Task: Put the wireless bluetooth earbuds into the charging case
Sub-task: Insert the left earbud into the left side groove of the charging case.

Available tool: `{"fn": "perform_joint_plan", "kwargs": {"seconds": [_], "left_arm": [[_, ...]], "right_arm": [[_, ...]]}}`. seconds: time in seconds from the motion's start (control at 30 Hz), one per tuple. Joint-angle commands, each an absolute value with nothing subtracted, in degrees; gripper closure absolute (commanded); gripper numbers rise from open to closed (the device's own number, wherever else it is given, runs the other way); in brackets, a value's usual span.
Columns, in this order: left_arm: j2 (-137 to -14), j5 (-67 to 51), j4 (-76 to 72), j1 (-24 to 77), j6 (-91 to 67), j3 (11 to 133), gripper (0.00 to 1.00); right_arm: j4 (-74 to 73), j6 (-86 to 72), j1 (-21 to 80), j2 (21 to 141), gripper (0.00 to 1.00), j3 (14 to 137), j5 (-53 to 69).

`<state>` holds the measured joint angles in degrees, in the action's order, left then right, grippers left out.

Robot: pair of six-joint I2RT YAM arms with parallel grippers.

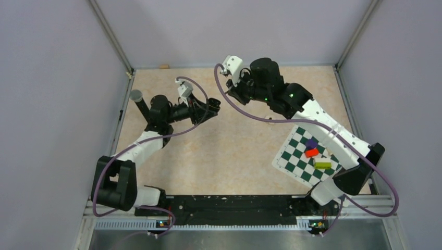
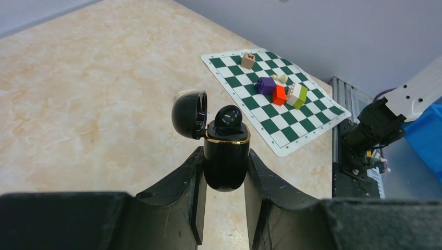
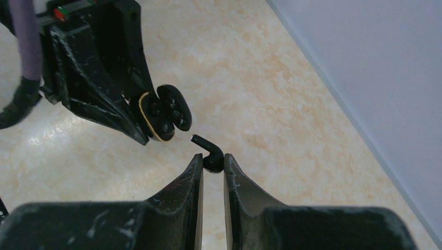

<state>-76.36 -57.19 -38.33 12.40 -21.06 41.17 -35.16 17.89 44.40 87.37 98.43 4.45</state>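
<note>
"Where's the case?"

"Held over the table (image 1: 234,151) by the left pincer (image 2: 224,153). Both fingers press against the sides of the case (image 2: 225,174), which stands upright between them."

"Open or closed?"

"Open. The lid (image 2: 187,114) is swung back on its hinge to one side, and there's a gold rim round the mouth."

"Anything in it?"

"A rounded black lump (image 2: 229,119) sits up out of the mouth. It may be an earbud, but I can't say for sure. From the other arm's side I only see dark hollows, which doesn't settle it."

"And the right pincer (image 3: 212,159)?"

"Closed tight on an earbud (image 3: 212,155), pinched by its body at the very fingertips. The thin stem sticks out toward the case. It's near the open mouth but not touching it."

"What's over on the right?"

"A green-and-white checkered mat (image 2: 307,122), lying flat. A purple block (image 2: 266,85), a red block (image 2: 280,95) and a white-and-green block (image 2: 297,96) sit close together on it. A small wooden cube (image 2: 248,60) stands near its far edge."
</note>
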Motion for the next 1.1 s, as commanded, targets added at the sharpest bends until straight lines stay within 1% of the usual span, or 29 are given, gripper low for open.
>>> {"fn": "perform_joint_plan", "kwargs": {"seconds": [0.0, 0.17, 0.37, 0.77, 1.07], "left_arm": [[-76.7, -59.5, -36.5, 14.5, -17.4, 44.3, 1.00], [-76.6, -63.0, -36.0, 15.9, -16.2, 44.6, 1.00], [-76.6, -63.3, -35.5, 16.7, -15.3, 44.5, 1.00], [-77.0, -63.3, -34.8, 17.3, -15.0, 44.8, 1.00], [-76.9, -64.2, -35.0, 17.5, -15.2, 44.9, 1.00]], "right_arm": [[-34.1, 19.4, 47.5, 84.0, 0.92, 97.5, 1.6], [-34.1, 22.3, 50.4, 83.8, 0.92, 95.4, 0.3], [-32.4, 22.6, 51.0, 83.5, 0.92, 92.3, -1.7], [-32.2, 22.4, 53.4, 84.6, 0.92, 91.8, -1.7], [-32.0, 23.1, 55.6, 86.1, 0.92, 92.0, -4.2]]}}
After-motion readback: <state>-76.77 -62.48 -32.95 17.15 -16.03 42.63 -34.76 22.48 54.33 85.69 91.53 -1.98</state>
